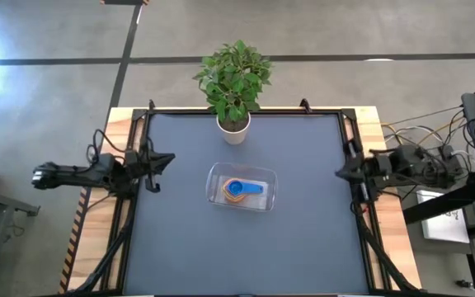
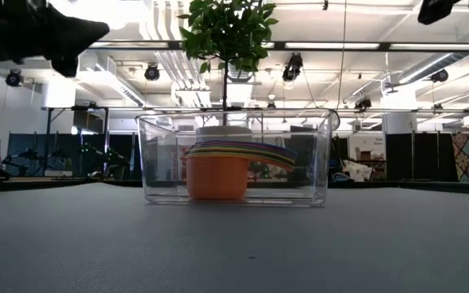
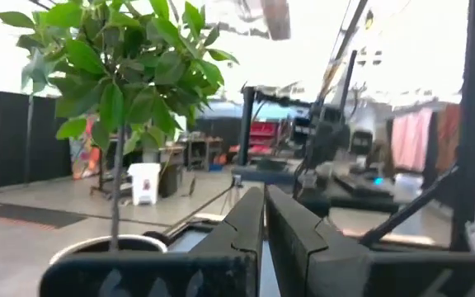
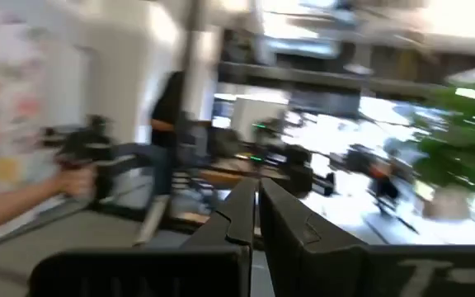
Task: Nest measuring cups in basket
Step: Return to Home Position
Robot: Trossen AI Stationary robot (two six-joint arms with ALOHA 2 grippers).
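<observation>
High view: the measuring cups (image 1: 239,190), nested, blue uppermost, lie in the clear basket (image 1: 214,176) at the middle of the table (image 1: 303,247); left claw (image 1: 168,160) and right claw (image 1: 339,172) hang at opposite edges. Low view: orange cup (image 2: 216,179) lowest, coloured rims stacked above. Probably light, stiff, slippery plastic; the flat handles offer hold. Wrist views: both claws narrow, empty.

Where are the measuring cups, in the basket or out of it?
In. The nested measuring cups sit inside the clear basket; the low view shows the stack behind its front wall.
</observation>
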